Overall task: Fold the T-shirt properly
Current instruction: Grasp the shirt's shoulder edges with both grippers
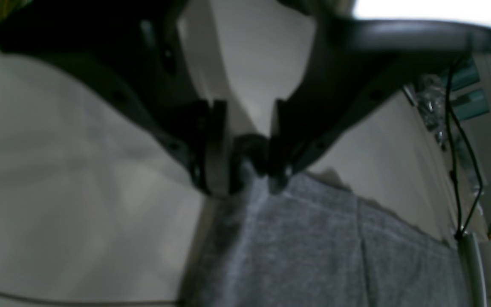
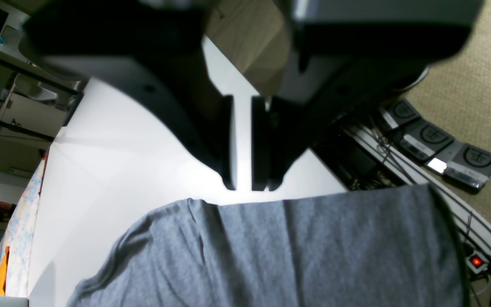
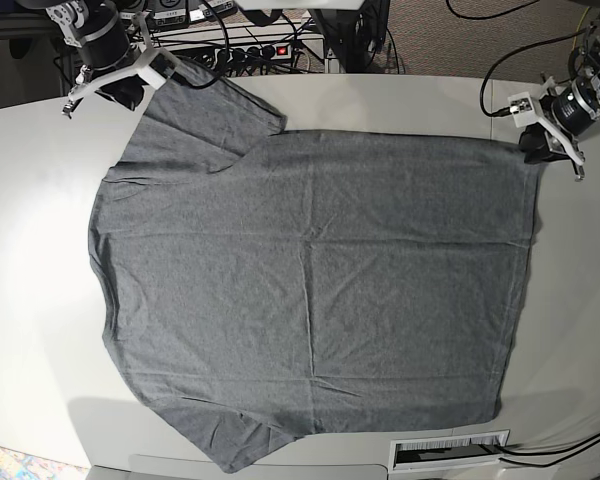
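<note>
The grey T-shirt (image 3: 310,280) lies spread flat on the white table (image 3: 40,250), with its sleeves toward the left of the base view. My left gripper (image 3: 537,148) is at the shirt's far right hem corner. In the left wrist view, that gripper (image 1: 249,183) is part open above the T-shirt (image 1: 313,247), with the corner below its fingertips. My right gripper (image 3: 130,92) hovers at the far left sleeve. In the right wrist view, that gripper (image 2: 247,187) is shut to a narrow slit and holds nothing. It sits just beyond the edge of the cloth (image 2: 271,256).
A power strip (image 3: 250,50) and tangled cables lie past the table's far edge. Foot pedals (image 2: 441,149) sit on the carpet. A black cable (image 3: 500,70) runs to the left arm. A white slotted plate (image 3: 450,450) sits at the near edge.
</note>
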